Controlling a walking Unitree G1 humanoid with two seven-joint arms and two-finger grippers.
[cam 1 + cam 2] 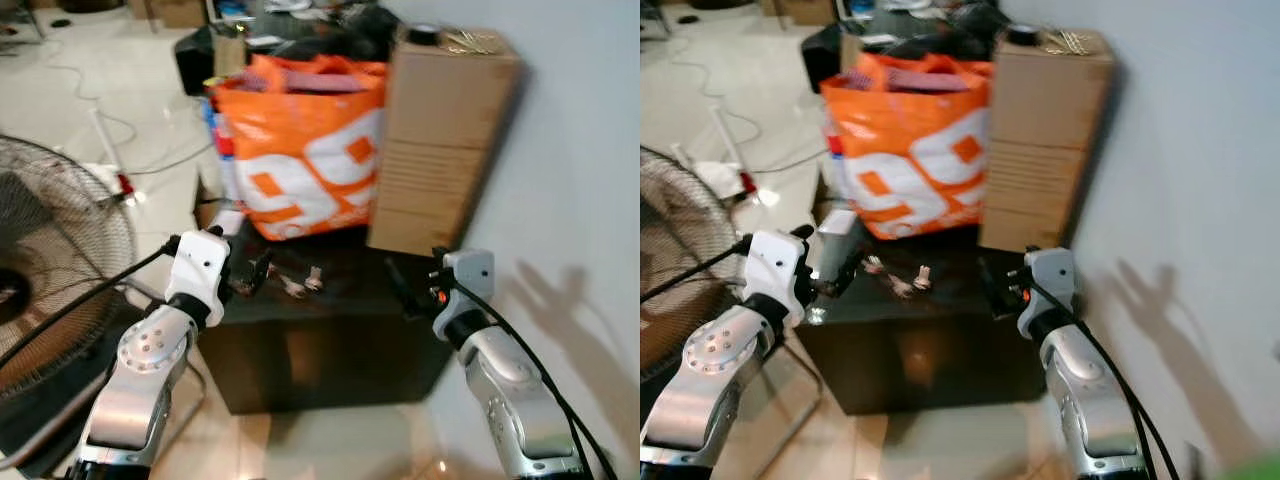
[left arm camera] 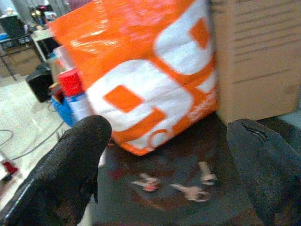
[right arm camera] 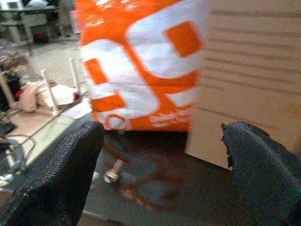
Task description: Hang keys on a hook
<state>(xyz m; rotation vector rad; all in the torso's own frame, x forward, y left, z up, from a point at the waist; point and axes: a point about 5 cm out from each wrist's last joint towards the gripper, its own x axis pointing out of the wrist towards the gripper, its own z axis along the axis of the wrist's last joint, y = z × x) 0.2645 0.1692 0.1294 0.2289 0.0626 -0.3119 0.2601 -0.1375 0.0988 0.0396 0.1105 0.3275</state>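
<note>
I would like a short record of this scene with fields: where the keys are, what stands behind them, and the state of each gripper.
keys: lying on the dark table, keys in front of the orange bag
behind: orange bag; cardboard box beside it, against the wall
left gripper: open, just left of the keys, holding nothing
right gripper: open, over the table's right side, holding nothing
hook: cannot tell where

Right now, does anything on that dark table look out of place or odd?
The keys lie loose on the dark table in front of the orange bag, not on any hook. Both open grippers, left and right, sit near the table, holding nothing.
</note>
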